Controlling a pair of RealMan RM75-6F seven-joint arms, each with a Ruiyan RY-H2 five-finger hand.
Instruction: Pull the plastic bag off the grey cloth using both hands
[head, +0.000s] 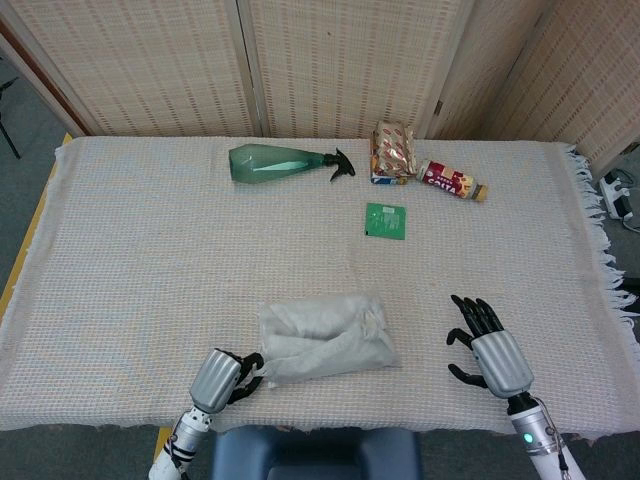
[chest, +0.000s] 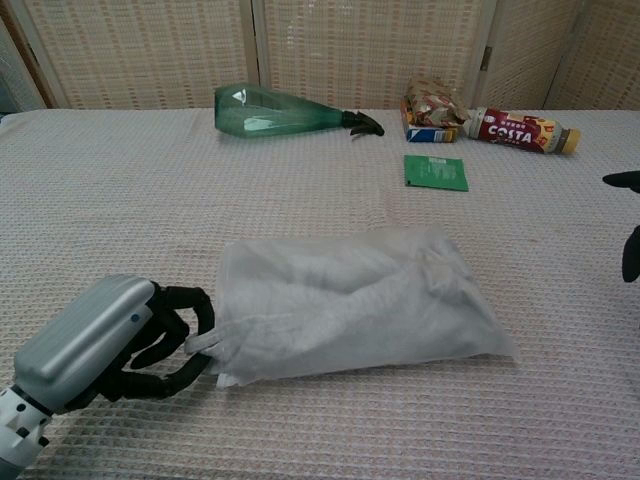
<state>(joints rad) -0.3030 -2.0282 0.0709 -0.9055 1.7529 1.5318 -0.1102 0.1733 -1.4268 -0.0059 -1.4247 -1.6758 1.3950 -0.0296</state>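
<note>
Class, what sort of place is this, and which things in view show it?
Probably an indoor robot test setup: a table under a woven cloth, folding wicker screens behind, and scattered props like a green spray bottle and drink bottle.

Right hand (chest: 630, 225) cut off by chest view's right edge, only fingertips showing. Grey cloth (chest: 330, 290) blurred inside plastic bag (chest: 470, 335). Left hand (chest: 95, 340) wrist cropped at the corner.

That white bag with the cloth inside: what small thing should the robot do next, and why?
Probably bring the right hand leftward onto the near end of the plastic bag. The left hand already pinches something pale at the bag's opposite end, while the right hand hangs open, apart from the bag, and the grey cloth is mostly inside. Pulling takes both hands.
</note>
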